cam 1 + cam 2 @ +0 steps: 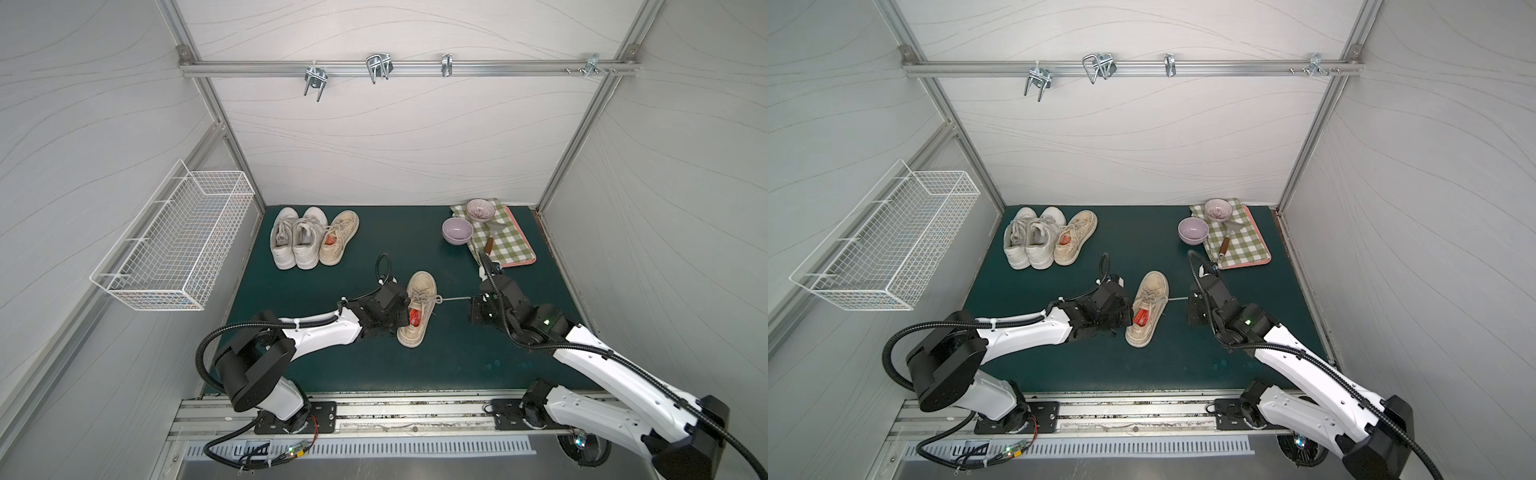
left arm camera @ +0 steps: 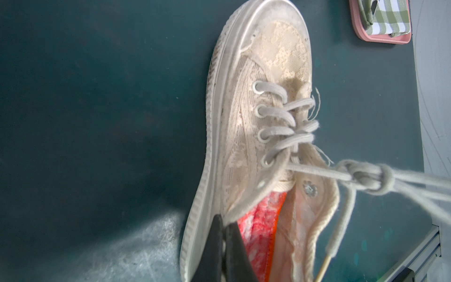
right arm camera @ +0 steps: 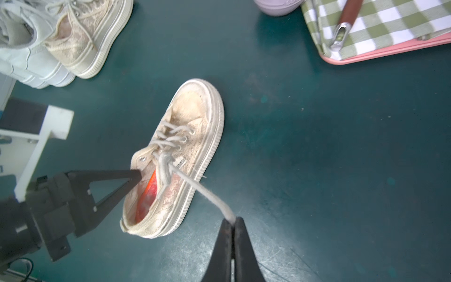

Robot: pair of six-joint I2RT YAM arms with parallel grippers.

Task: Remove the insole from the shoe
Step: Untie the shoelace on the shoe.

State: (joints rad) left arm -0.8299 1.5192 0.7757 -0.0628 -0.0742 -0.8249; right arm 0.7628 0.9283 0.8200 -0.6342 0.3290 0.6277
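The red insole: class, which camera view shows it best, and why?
The left wrist view: the insole lies large and close in the shoe's opening. The right wrist view shows only a narrow red strip; both top views show a small red patch.

This is a robot test cell in a lab: a dark green rubber mat (image 1: 415, 365) is walled in by pale grey wave-patterned panels (image 1: 395, 145) set in silver aluminium framing (image 1: 582, 137). High above the mat's far edge runs a silver hook rail (image 1: 415, 68). Along its near edge, two white-and-black robot arms (image 1: 320, 332) are bolted to a metal base track (image 1: 395, 409).
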